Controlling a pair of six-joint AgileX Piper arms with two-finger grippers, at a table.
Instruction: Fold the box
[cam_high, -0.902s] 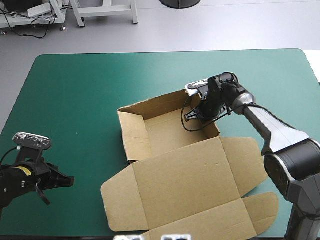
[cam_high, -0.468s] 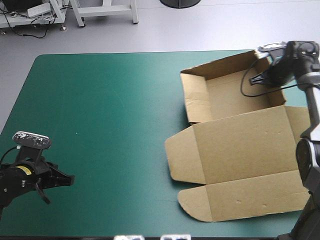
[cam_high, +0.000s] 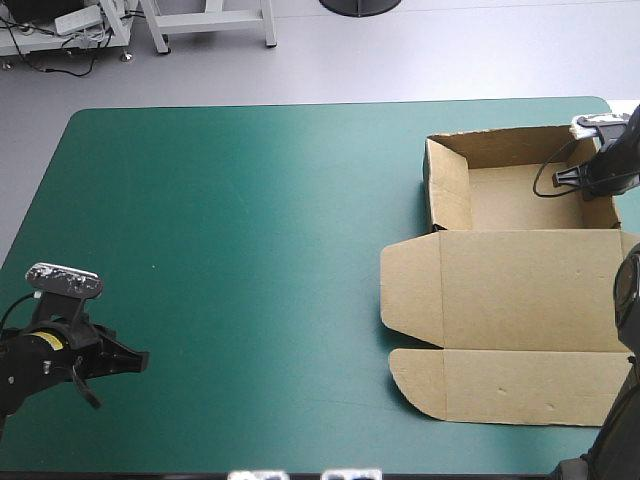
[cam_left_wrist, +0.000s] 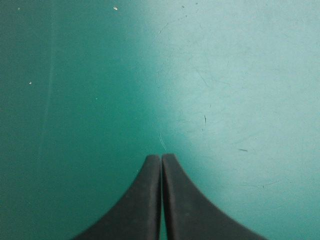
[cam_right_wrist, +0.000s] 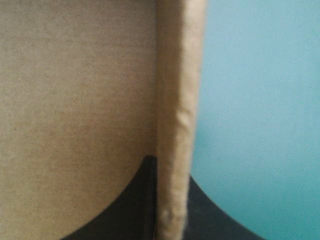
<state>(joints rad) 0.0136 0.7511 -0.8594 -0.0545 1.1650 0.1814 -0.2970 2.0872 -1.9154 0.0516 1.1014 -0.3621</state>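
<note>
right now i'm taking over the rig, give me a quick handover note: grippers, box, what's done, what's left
Left gripper: fingers shut, holding nothing, over the bare teal-green cover near the table's near left corner.
Right gripper: shut on the box at its right wall, far right of the table.
Done: the tray's walls are raised.
Left: the lid and its flaps lie flat toward the near edge, not yet folded.

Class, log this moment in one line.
box: open tray, lid flat | right gripper: shut on box's right wall | left gripper: shut, over teal-green cover
</note>
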